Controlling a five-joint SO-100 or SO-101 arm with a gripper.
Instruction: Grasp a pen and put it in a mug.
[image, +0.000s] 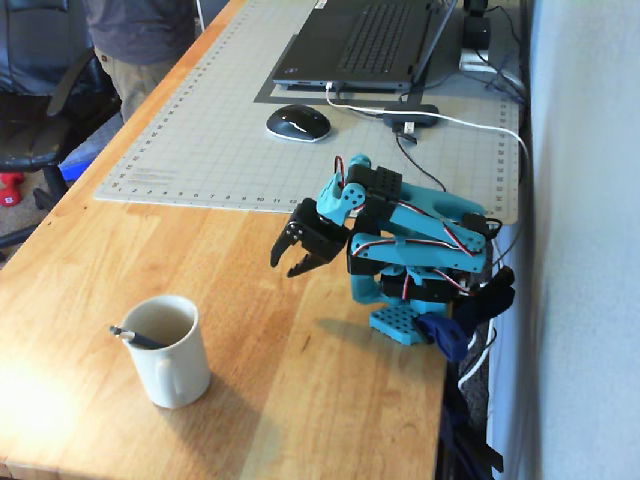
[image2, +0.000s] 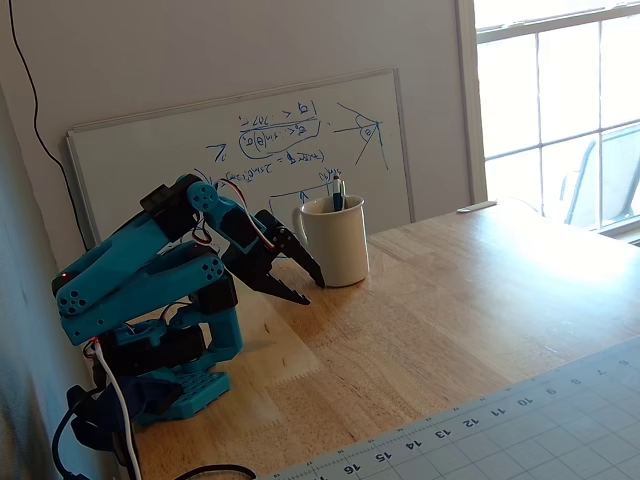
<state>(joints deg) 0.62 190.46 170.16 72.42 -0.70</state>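
The teal, 3D-printed five-joint arm (image: 420, 215) sits folded low over its base, upper links doubled back. Its black two-finger gripper (image: 293, 262) (image2: 310, 290) points down and forward, empty, jaws parted above the tabletop.

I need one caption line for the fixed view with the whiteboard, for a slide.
Pen stands in the mug; the open, empty gripper is folded near the arm's base.

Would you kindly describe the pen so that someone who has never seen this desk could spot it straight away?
Start at the wooden table, at the bare end away from the grey cutting mat and laptop. A cream mug stands there alone. The pen is the slim dark stick leaning inside it, its tip poking over the rim; nothing else is in the mug.
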